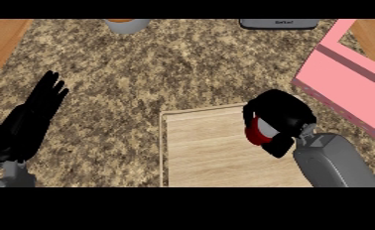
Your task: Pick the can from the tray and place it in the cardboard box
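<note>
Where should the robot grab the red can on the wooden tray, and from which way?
Around its round side, coming from above and the right. The right hand already curls round the can there over the tray; only some of its red side and grey end shows, so I cannot tell whether it stands upright.

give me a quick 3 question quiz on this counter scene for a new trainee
1. True or false: the right hand is curled round the red can over the wooden tray.
2. Multiple choice: where does the pink box show? A) at the view's left edge B) at the view's right, beyond the tray C) on the tray
3. Fill in: the left hand rests with its fingers ____ near the view's left edge.

Key
1. True
2. B
3. straight (open)
</note>
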